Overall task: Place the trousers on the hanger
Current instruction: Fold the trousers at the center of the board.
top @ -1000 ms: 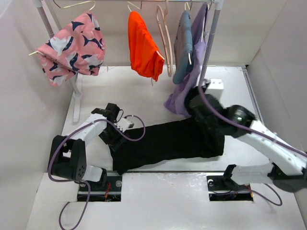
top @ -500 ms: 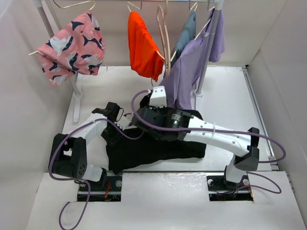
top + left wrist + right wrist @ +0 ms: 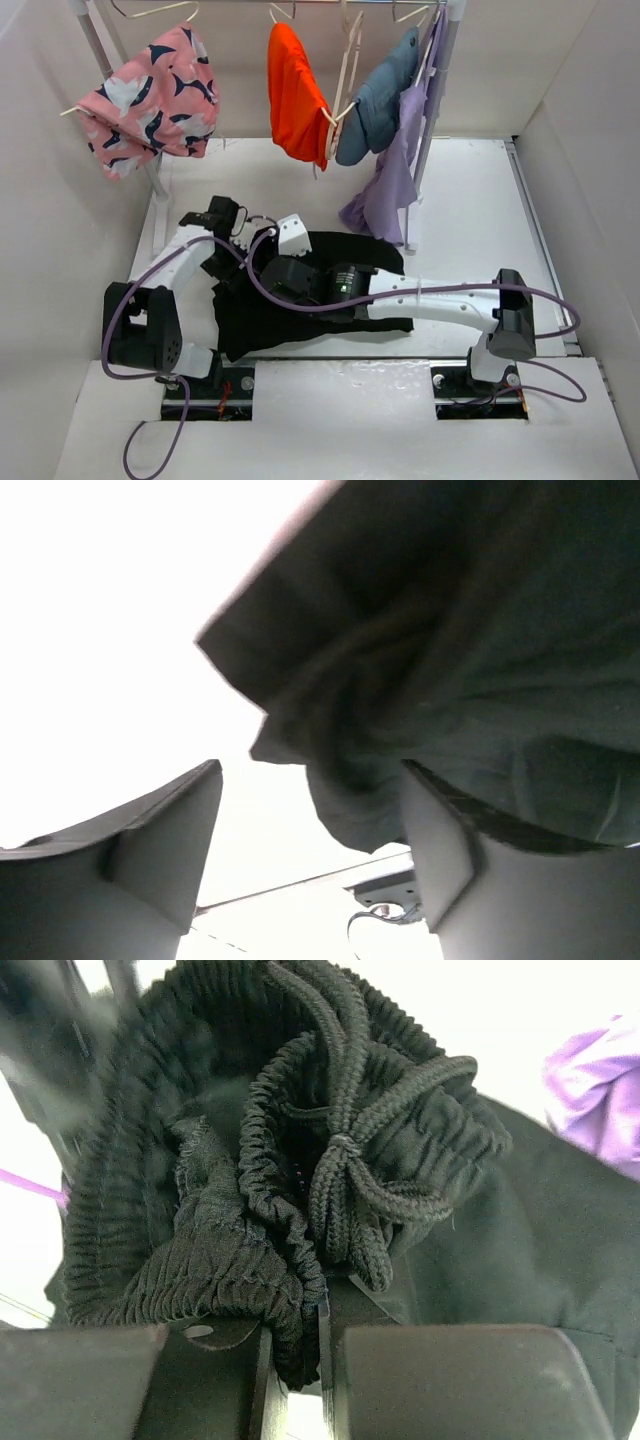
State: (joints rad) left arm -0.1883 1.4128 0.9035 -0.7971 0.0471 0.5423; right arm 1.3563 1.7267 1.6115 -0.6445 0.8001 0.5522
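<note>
trousers (image 3: 262, 322): lying in a bunched black heap on the white surface (image 3: 470, 200), near the front, between the two arms.
waistband (image 3: 150, 1250): showing up close in the right wrist view, all crinkled and folded over.
cord (image 3: 350, 1150): sitting tied in a knot on top of the waistband.
right tool (image 3: 298, 1355): reaching far across to the left end of the heap and pinching the waistband. Its fingers are nearly together, with black cloth squeezed in the thin gap.
left tool (image 3: 310, 780): sitting at the left edge of the heap, let go, with its two fingers standing wide apart. A fold of black cloth is hanging close by its right finger, and I cannot tell if it is touching.
hanger (image 3: 347, 55): hanging bare at the back on the rack (image 3: 157, 200), between the orange cloth (image 3: 295, 90) and the blue cloth (image 3: 372, 100). It is well apart from the trousers.
pink cloth (image 3: 150, 85): hanging at the left end of the rack, with dark fish shapes on it.
purple cloth (image 3: 385, 190): hanging low by the right post, its bottom end coming near the far edge of the trousers.
</note>
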